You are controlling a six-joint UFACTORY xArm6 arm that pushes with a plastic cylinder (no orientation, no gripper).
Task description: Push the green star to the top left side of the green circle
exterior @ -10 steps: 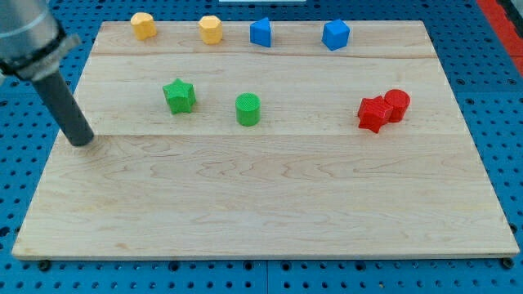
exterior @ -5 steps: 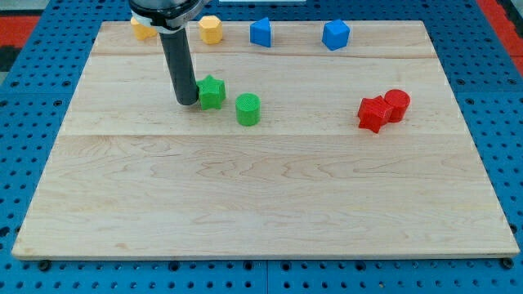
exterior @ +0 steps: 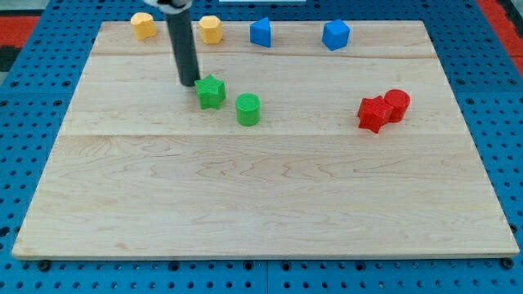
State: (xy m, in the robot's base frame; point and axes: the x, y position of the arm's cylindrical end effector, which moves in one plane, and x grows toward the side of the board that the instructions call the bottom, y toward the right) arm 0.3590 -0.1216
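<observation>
The wooden surface [exterior: 270, 196] lies on a blue pegboard base [exterior: 16, 122]. Positions below are given relative to the green circle [exterior: 248, 109], a short upright cylinder.

The green star [exterior: 211, 91] sits just beside the green circle, toward the view's upper left. A narrow strip of surface appears to separate the 2 blocks.

The dark rod enters from the view's top edge and slants down to my tip [exterior: 190, 82]. My tip rests at the star's upper-left edge, either touching it or very close; contact cannot be confirmed. My tip is farther from the green circle than the star is, on the same upper-left side.

No hand is fitted to this arm, so no spread or pinching state applies.

Other blocks:
- 2 yellow blocks, [exterior: 144, 25] and [exterior: 211, 29], lie near the surface's top edge, well above and to the left of the green circle. The left one is heart-shaped, the right one hexagonal.
- 2 blue blocks, [exterior: 261, 32] and [exterior: 335, 34], lie along the same top edge, above and to the right of the green circle.
- A red star [exterior: 373, 113] and a red cylinder [exterior: 397, 104] touch each other, well to the right of the green circle.
</observation>
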